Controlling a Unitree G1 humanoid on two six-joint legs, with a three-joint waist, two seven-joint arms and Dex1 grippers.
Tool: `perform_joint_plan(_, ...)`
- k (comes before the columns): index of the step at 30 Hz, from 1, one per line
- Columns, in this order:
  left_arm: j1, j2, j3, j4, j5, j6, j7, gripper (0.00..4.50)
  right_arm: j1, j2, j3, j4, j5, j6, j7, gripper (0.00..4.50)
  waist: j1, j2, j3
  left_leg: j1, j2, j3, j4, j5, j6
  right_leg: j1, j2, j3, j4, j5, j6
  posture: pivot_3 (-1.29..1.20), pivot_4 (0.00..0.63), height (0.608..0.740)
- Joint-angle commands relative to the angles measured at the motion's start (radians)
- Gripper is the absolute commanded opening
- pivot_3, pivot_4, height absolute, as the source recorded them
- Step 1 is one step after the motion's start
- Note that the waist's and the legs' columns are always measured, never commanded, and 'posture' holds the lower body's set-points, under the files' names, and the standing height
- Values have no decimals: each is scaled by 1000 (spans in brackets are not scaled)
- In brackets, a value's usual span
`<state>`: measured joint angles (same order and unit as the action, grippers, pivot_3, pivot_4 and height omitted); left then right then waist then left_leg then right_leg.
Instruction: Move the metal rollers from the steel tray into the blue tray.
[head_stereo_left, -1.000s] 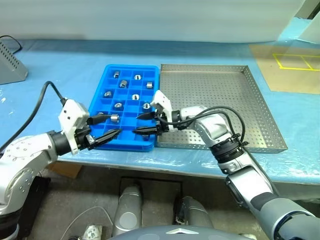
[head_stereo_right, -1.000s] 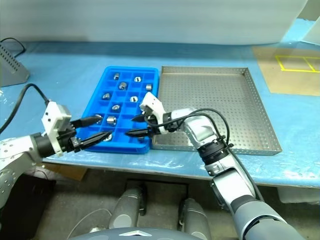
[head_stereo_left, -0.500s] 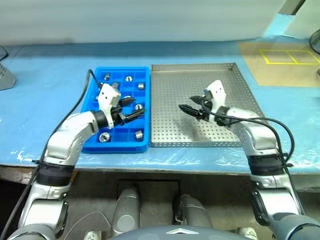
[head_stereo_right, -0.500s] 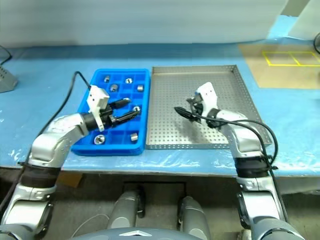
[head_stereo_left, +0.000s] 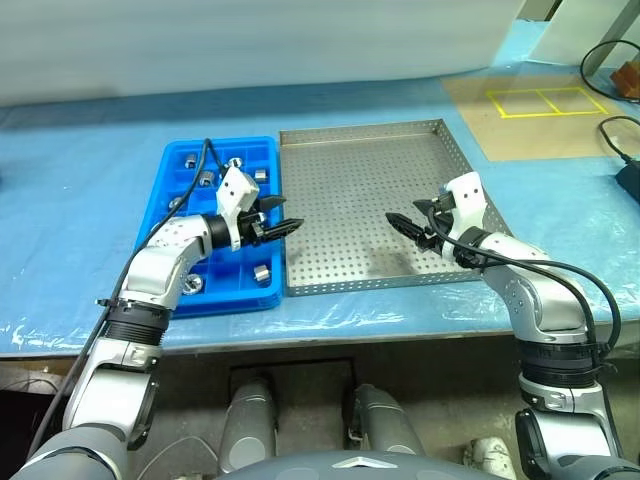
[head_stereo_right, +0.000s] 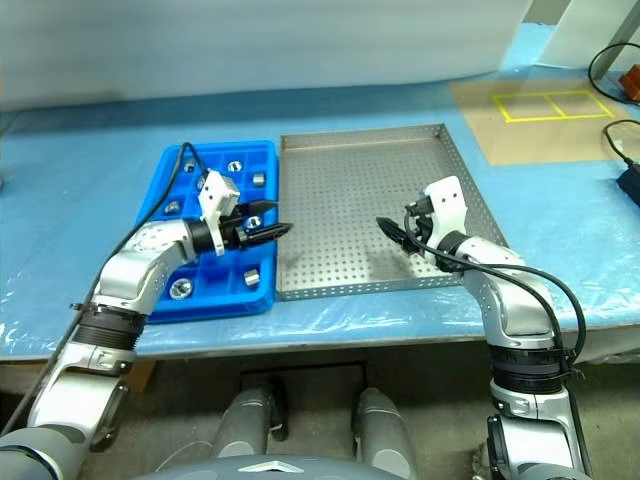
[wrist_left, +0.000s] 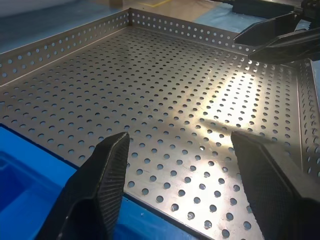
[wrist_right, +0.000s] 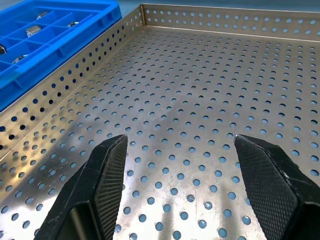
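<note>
The blue tray (head_stereo_left: 168, 238) lies left of the steel tray (head_stereo_left: 350, 150), their long sides touching. Several metal rollers (head_stereo_left: 261, 272) sit one to a compartment in the blue tray; a few rollers (wrist_right: 35, 31) show in the right wrist view too. The steel tray's perforated floor (wrist_left: 165, 85) is bare where I see it. My left gripper (head_stereo_left: 283, 227) is open and empty, hovering over the steel tray's left rim and pointing right. My right gripper (head_stereo_left: 397, 222) is open and empty above the steel tray's right half, pointing left. The two face each other, apart.
A tan board with yellow lines (head_stereo_left: 530, 120) lies on the light-blue table covering (head_stereo_left: 80, 150) at the back right. Black cables (head_stereo_left: 612, 60) run along the far right edge. The table's front edge (head_stereo_left: 330, 335) runs just below both trays.
The head camera has shifted. My right gripper swung from the blue tray's near corner to the steel tray's right half. My left gripper moved across the blue tray to the steel tray's rim.
</note>
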<state>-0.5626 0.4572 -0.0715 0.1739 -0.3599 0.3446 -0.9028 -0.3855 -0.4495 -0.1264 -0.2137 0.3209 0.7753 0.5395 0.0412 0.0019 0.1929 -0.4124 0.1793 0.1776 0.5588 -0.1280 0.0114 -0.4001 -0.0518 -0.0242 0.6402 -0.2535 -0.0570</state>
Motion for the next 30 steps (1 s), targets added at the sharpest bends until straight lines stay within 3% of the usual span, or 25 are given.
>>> perform_joint_plan(1, 7, 12, 36, -36, 0, -18, 7, 3430, -23, -15, -9, -14, 19, -11, 4, 3476, 0, 0, 0, 0, 0, 0, 2, -1, 2, 1, 0, 0, 0, 0, 0, -180, 150, 740)
perform_joint_plan(30, 2, 2, 56, -60, 2, 0, 57, 3430, -68, 14, 44, 31, 11, -51, -4, 3476, 3, 0, 0, 0, 0, 0, 3, -2, 3, 2, -1, -1, 0, 0, 0, -164, 150, 740)
